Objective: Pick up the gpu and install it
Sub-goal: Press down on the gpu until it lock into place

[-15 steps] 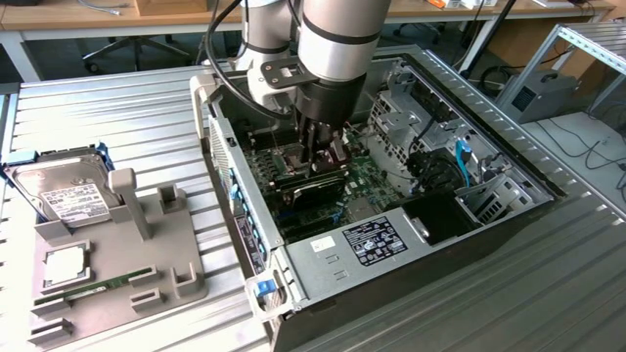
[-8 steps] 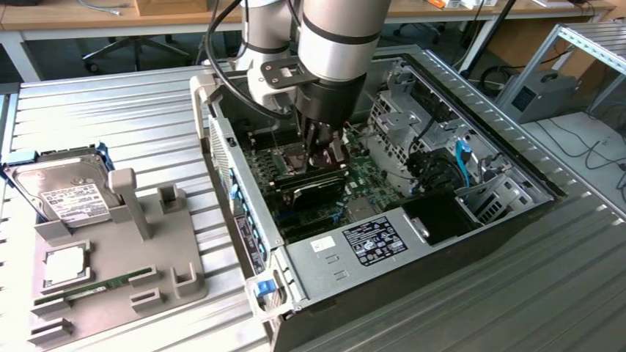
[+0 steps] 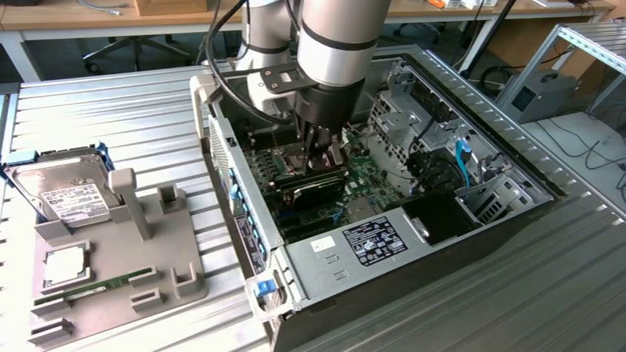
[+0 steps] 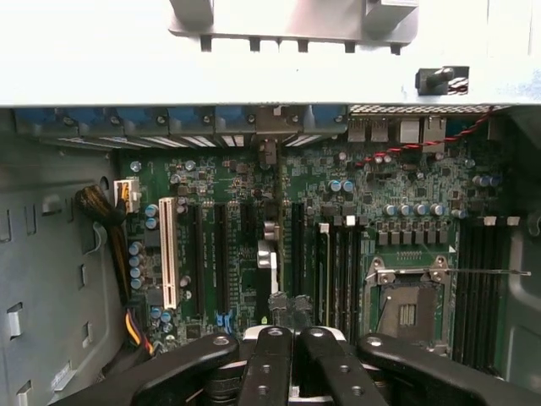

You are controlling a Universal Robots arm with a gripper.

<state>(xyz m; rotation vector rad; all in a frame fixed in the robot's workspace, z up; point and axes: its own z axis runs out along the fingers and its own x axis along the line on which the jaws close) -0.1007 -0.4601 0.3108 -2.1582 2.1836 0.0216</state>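
The gpu (image 3: 311, 187), a black card, stands on edge across the green motherboard (image 3: 374, 176) inside the open computer case (image 3: 227, 158). My gripper (image 3: 329, 159) reaches down into the case and sits right at the card's upper edge. In the wrist view its black fingers (image 4: 269, 364) are shut side by side, and nothing shows between them. Below them the gpu (image 4: 269, 254) runs edge-on as a thin line toward the slot brackets at the case's rear wall. I cannot tell whether the tips touch the card.
A grey holder tray (image 3: 181, 257) on the exterior view's left carries a hard drive (image 3: 64, 194), a processor chip (image 3: 64, 268) and a green memory stick (image 3: 98, 286). Drive cages and blue cables (image 3: 462, 158) crowd the case. An empty processor socket (image 4: 410, 309) lies beside the gripper.
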